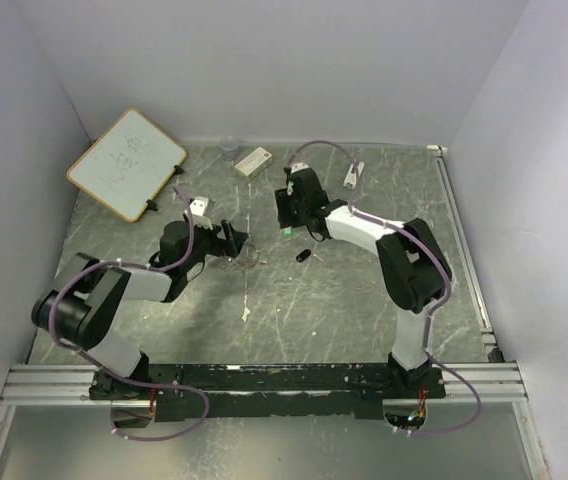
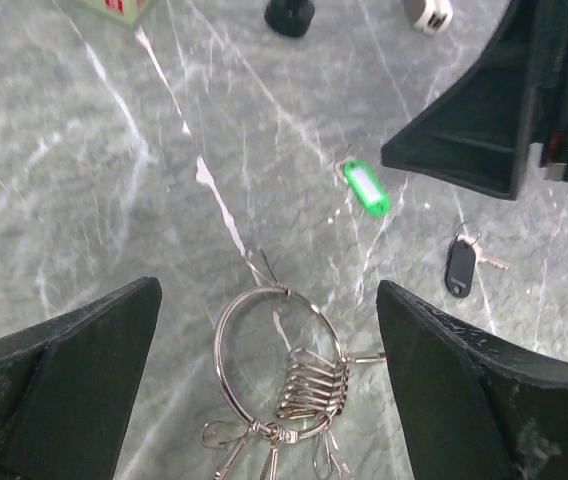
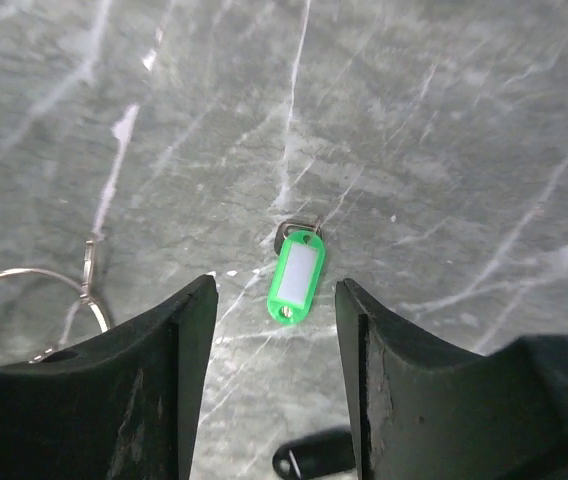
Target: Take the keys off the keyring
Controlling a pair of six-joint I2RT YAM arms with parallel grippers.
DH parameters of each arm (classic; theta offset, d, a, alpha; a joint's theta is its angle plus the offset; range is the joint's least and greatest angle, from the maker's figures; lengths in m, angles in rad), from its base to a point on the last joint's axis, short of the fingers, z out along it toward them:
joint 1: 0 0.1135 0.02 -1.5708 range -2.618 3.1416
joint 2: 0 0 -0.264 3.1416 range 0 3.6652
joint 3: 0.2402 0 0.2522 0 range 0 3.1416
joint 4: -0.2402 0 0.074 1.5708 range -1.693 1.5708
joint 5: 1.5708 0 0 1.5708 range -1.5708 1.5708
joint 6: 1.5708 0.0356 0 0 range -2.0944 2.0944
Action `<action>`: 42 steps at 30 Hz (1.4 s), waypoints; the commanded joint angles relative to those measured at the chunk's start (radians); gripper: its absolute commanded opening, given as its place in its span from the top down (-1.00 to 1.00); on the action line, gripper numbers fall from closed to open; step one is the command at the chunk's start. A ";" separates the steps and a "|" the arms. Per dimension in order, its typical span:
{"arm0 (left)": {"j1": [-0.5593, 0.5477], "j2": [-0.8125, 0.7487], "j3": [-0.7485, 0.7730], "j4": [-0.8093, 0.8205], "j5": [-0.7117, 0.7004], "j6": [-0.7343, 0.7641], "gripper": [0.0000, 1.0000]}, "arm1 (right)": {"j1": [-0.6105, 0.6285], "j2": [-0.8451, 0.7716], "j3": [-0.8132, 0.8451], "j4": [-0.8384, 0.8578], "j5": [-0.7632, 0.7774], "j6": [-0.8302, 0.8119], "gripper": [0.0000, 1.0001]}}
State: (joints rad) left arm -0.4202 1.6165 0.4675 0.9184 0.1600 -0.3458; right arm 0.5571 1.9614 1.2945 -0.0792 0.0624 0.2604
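Observation:
The keyring (image 2: 314, 385), a silver wire loop with several small clips bunched on it, lies on the marble table between the fingers of my open left gripper (image 2: 269, 300), touching neither. It also shows in the top view (image 1: 244, 258). The green-headed key (image 3: 296, 275) lies loose on the table, apart from the ring, just ahead of my open right gripper (image 3: 276, 288). The black-headed key (image 3: 314, 456) lies loose below the right gripper. Both keys show in the left wrist view, green (image 2: 366, 188) and black (image 2: 460, 265). In the top view the left gripper (image 1: 229, 240) and right gripper (image 1: 294, 215) face each other.
A whiteboard (image 1: 126, 163) leans at the back left. A small white box (image 1: 253, 161), a small cup (image 1: 229, 148) and a white object (image 1: 352, 174) lie near the back wall. Metal rails run along the near and right table edges.

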 commanded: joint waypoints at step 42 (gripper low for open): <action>0.001 -0.769 -0.151 -0.468 -0.289 0.057 -1.00 | -0.003 -0.927 -0.468 -0.733 1.303 0.821 -1.00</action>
State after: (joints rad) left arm -0.4206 0.8646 0.3275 0.4713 -0.1246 -0.2852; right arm 0.5571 1.0332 0.8062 -0.6109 1.2629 0.8650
